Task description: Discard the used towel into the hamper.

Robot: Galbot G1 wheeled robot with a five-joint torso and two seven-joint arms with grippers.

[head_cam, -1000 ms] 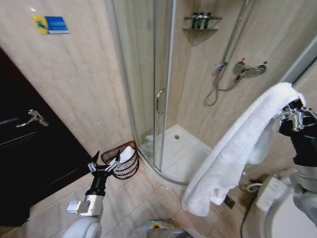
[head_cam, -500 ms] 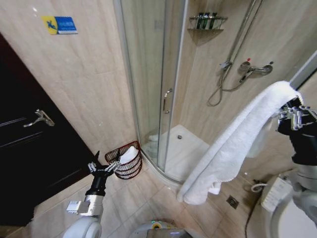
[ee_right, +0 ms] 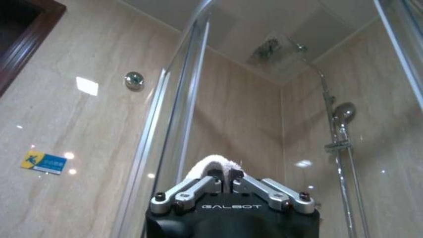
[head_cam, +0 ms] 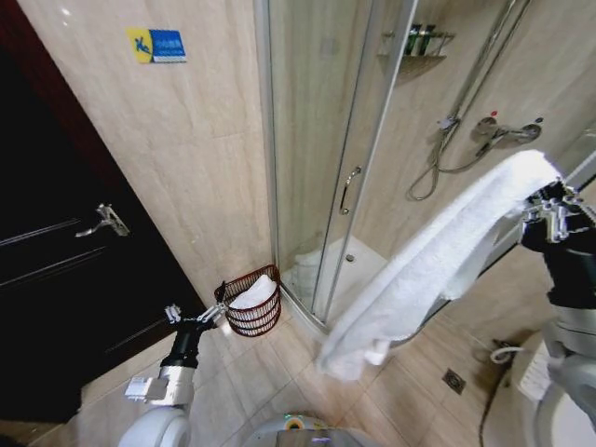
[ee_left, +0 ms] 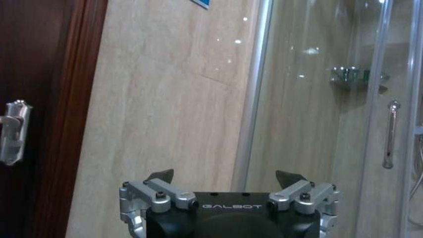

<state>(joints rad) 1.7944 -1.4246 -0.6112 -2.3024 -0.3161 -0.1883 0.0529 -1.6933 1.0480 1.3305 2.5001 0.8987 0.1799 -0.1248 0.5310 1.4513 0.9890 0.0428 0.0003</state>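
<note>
Right gripper (head_cam: 557, 212), raised at the right of the scene, has its fingers pressed together on the top edge of the white towel (head_cam: 438, 265), which hangs down and leftward in a long drape above the tiled floor. Left gripper (head_cam: 198, 317) sits low on the left with its fingers spread and nothing between them, just beside the hamper (head_cam: 251, 304). That reddish-brown basket stands on the floor near the shower door (head_cam: 317, 158) and already holds a folded white cloth (head_cam: 254, 291). From the right wrist, a tuft of towel (ee_right: 213, 164) shows between the closed fingertips; from the left wrist, the open fingers (ee_left: 160, 176) face the beige wall (ee_left: 165, 99).
</note>
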